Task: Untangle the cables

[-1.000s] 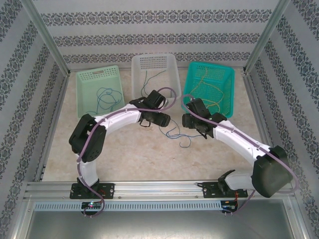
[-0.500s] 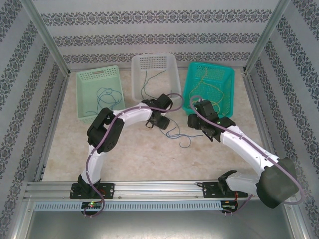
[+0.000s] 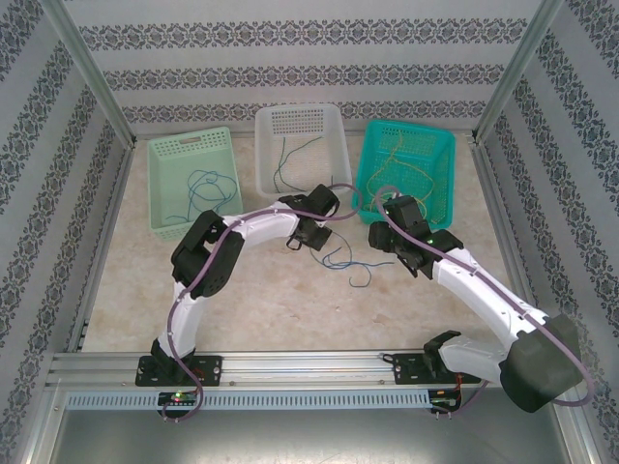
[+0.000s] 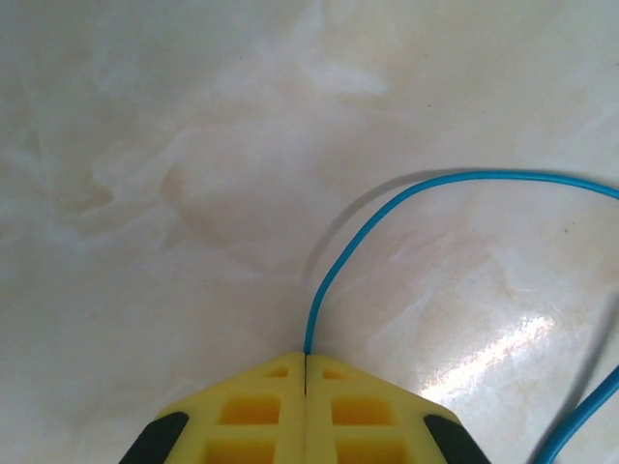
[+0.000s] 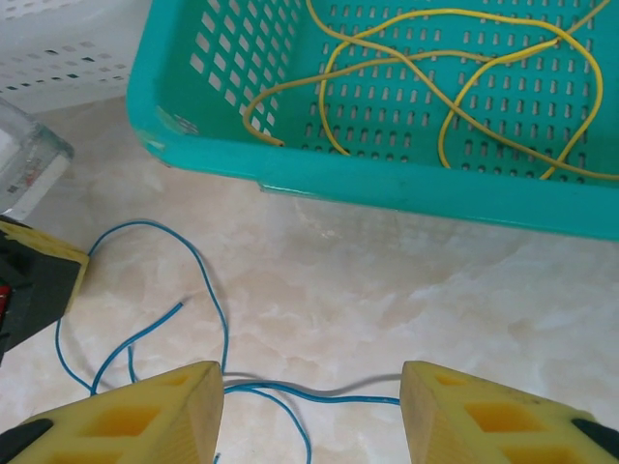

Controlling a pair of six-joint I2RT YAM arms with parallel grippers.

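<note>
My left claw (image 4: 306, 360) is clamped fully shut, its yellow pads meeting on a thin blue cable (image 4: 387, 208). The cable leaves right at the tips and curves away to the right over the pale marbled tabletop (image 4: 145, 145). My right claw (image 5: 309, 387) stands about half open and grips nothing. A stretch of blue cable, probably the same one, lies crosswise on the table between its two fingers, with more loops and a loose end just to its left. Beyond that claw sits the teal basket (image 5: 387, 184), holding tangled yellow cables (image 5: 325, 97), and a white basket (image 5: 58, 58) sits further off to the left. I judge three risks. The pinch is on a very thin strand right at the tips, so a pull could let it slip free. Pulling while loops cross could tighten them into a knot. If my right claw closes carelessly, it may catch two strands at once.
</note>
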